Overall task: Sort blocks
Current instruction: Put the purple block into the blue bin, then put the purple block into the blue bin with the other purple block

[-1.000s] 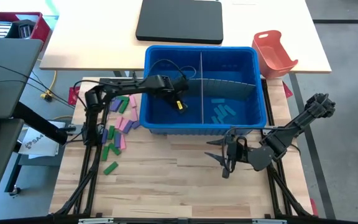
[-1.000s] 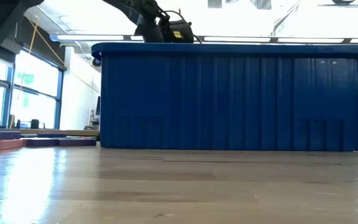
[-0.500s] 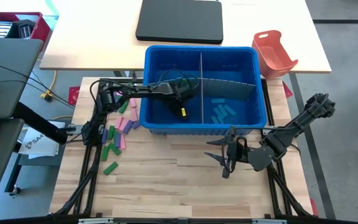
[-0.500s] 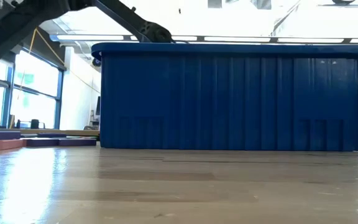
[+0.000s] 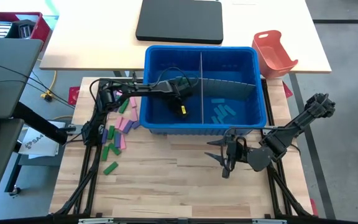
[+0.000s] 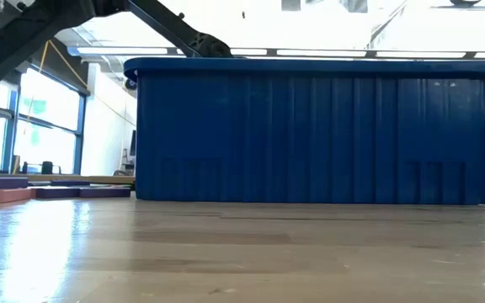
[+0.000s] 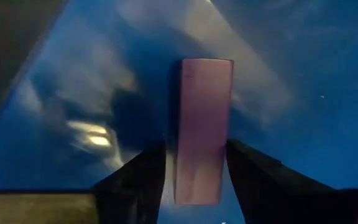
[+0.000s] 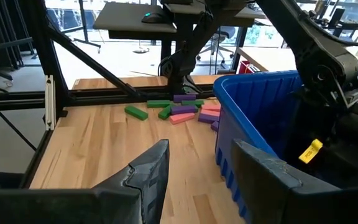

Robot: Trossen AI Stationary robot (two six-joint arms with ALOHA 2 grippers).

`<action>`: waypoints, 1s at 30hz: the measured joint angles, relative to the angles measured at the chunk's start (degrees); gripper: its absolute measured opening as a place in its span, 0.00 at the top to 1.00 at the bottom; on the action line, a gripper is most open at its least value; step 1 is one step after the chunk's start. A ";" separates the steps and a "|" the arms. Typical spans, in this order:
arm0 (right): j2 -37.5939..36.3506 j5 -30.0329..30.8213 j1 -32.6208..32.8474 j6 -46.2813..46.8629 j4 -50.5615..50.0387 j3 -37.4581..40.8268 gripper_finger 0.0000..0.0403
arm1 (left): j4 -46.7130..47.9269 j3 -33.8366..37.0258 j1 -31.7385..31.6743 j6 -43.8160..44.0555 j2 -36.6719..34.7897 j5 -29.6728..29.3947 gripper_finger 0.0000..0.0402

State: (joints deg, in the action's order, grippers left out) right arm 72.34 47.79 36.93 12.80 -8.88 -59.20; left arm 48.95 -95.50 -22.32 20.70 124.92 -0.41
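My left gripper [image 5: 179, 104] points down inside the left compartment of the blue bin [image 5: 201, 48]. In the left wrist view a purple block [image 7: 204, 112] lies on the bin floor. The open fingers of my left gripper [image 7: 196, 152] stand on either side of its near end, with a thin dark gap at one finger. Several blue blocks [image 5: 222, 112] lie in the right compartment. Green, pink and purple blocks [image 5: 120, 124] lie on the table left of the bin. My right gripper [image 5: 224, 163] hangs open over the table in front of the bin, holding nothing.
A grey curved divider sheet [image 5: 229, 84] stands in the bin's right compartment. An orange-red tray [image 5: 273, 53] sits behind the bin's right corner and a black flat case [image 5: 180, 22] lies on the far white table. Bare wood [image 5: 166, 180] lies in front of the bin.
My left gripper has sunk from above the bin's rim down into the left compartment. In the low view its head no longer shows over the rim. My right arm has kept still.
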 joint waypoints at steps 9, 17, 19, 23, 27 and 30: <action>0.01 0.02 1.37 0.89 0.04 0.00 0.58 | 4.09 -4.22 -1.96 -1.64 -1.94 4.83 0.51; 0.02 2.62 2.62 0.69 0.03 0.00 0.58 | 6.17 -8.01 0.84 -3.71 -13.30 1.42 0.53; 0.02 2.65 2.62 0.69 0.01 0.00 0.58 | 6.71 -8.11 2.13 -4.98 -17.44 -0.31 0.53; 0.02 2.64 2.62 0.69 -0.37 0.00 0.58 | 9.54 -8.14 6.47 -7.87 -25.91 -3.94 0.53; 0.02 2.65 2.62 0.69 -0.37 0.00 0.58 | 14.99 -8.14 13.75 -8.32 -34.03 -10.57 0.53; 0.02 2.65 2.62 0.69 -0.37 0.00 0.58 | 19.16 -8.15 20.87 -5.25 -38.50 -19.30 0.53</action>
State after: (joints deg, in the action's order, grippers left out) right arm 72.36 50.44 39.55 13.50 -9.26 -59.20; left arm 68.11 -103.65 -1.44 15.45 86.42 -19.71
